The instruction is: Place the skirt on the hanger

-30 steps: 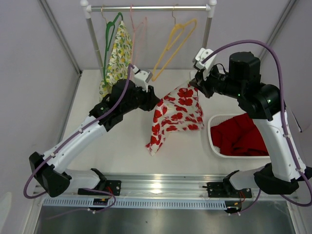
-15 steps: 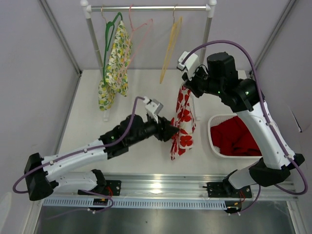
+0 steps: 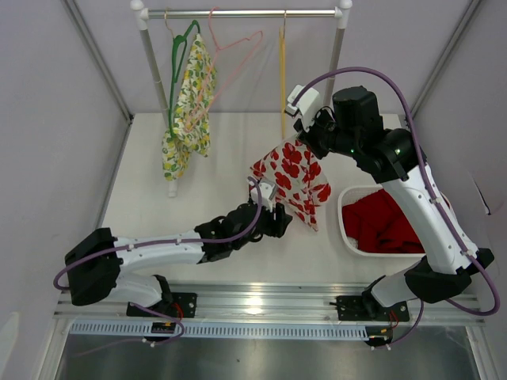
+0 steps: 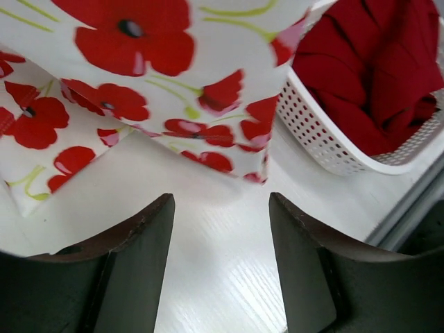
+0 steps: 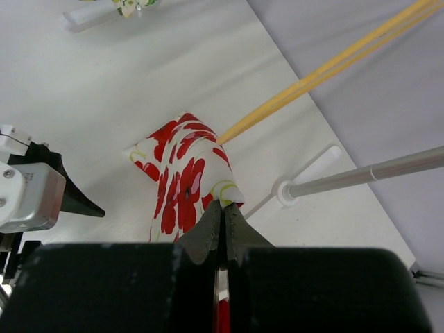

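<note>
The skirt (image 3: 291, 178) is white with red poppies. It hangs from my right gripper (image 3: 302, 141), which is shut on its top corner (image 5: 223, 191), above the table. The yellow hanger (image 3: 282, 75) hangs edge-on from the rail just behind the skirt; it shows as a yellow rod (image 5: 326, 69) in the right wrist view. My left gripper (image 3: 277, 222) is open and empty, low over the table just in front of the skirt's lower hem (image 4: 208, 142). Its fingers (image 4: 139, 250) frame bare table.
A white basket (image 3: 348, 233) with red cloth (image 3: 392, 222) stands at the right, also in the left wrist view (image 4: 326, 142). On the rail (image 3: 238, 13) hang a green hanger with a lemon-print garment (image 3: 190, 95) and a pink hanger (image 3: 234, 43).
My left gripper has let go of the skirt and dropped low toward the table, under the hem. The skirt has spread wider under my right gripper. The yellow hanger has swung to hang straight.
</note>
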